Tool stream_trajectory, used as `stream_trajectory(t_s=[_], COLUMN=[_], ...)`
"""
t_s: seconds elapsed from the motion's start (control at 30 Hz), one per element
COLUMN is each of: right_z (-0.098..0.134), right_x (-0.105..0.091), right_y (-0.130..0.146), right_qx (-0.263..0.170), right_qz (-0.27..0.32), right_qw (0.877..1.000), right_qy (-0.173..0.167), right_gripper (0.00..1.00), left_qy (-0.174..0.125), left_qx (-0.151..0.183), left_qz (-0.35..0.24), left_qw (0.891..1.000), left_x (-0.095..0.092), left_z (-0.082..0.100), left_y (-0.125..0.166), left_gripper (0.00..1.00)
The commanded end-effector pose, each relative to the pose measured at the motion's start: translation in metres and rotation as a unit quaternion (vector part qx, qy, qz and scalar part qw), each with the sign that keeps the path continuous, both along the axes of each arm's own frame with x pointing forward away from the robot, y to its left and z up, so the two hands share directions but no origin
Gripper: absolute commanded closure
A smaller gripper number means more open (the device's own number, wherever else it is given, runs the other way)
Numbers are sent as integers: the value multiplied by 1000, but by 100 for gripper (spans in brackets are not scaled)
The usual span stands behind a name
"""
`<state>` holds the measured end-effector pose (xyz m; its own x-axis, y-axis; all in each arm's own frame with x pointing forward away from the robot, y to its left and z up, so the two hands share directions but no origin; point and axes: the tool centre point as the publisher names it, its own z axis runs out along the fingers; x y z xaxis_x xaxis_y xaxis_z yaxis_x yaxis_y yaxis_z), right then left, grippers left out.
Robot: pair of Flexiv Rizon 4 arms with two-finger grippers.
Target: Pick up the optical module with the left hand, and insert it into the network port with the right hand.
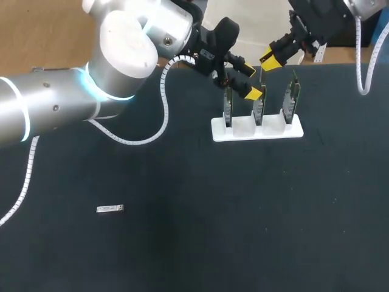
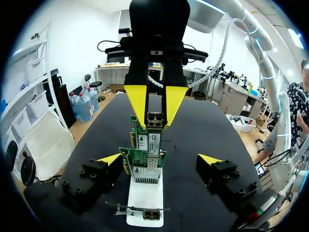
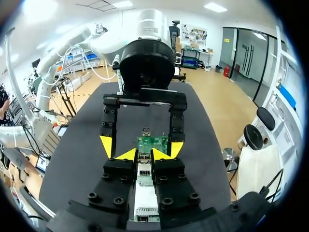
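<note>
While both grippers hang over the card holder at the upper right of the head view, the optical module (image 1: pixel 110 208) lies flat on the dark table (image 1: pixel 182 255) at the lower left, well apart from them. It is a small, slim, silver-grey bar. Its long axis runs left to right across the frame, almost level. Which end carries the connector is too small to tell.

A white holder (image 1: pixel 255 131) stands on the table right of centre. It keeps three green network cards (image 1: pixel 259 108) upright in a row. The left arm (image 1: pixel 55 109) crosses the upper left of the frame, with its white coiled cable (image 1: pixel 165 103) looping down beside it. The left gripper (image 1: pixel 248 79) sits above the row with its jaws spread wide and released. One yellow tip is just beside the top of the middle card.

The right gripper (image 1: pixel 271 61) comes in from the upper right corner and is near the left gripper. In the left wrist view it hangs ahead of the left gripper's open fingers, over the cards. Its yellow tips are clenched on a small grey metal box, apparently a second module (image 2: pixel 154 119). In the right wrist view the left gripper's spread fingers flank the right gripper's tips.
</note>
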<state>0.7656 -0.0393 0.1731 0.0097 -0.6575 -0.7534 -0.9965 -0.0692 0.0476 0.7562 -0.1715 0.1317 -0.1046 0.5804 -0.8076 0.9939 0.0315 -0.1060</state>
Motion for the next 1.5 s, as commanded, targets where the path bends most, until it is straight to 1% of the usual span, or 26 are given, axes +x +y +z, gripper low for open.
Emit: stream_trajectory(t_s=[0.03, 0.4, 0.8, 1.17, 1.5], right_z=[-1, 4, -4, 1, -3], right_x=[-3, 0, 3, 2, 3], right_y=[1, 0, -1, -1, -1], right_qx=[-3, -4, -10, -6, -11], right_qz=[-3, 3, 5, 8, 11], right_qw=[1000, 1000, 1000, 1000, 1000], right_qy=[-4, -15, -7, -13, -8], right_gripper=[100, 100, 100, 100, 100], left_qy=[1, 1, 1, 1, 1], left_qx=[3, 3, 3, 3, 3], left_qz=[-1, -1, -1, -1, -1], left_qw=[1000, 1000, 1000, 1000, 1000], left_x=[2, 2, 2, 2, 2], left_z=[1, 1, 1, 1, 1], left_y=[-1, -1, -1, -1, -1], left_gripper=[0, 0, 0, 0, 0])
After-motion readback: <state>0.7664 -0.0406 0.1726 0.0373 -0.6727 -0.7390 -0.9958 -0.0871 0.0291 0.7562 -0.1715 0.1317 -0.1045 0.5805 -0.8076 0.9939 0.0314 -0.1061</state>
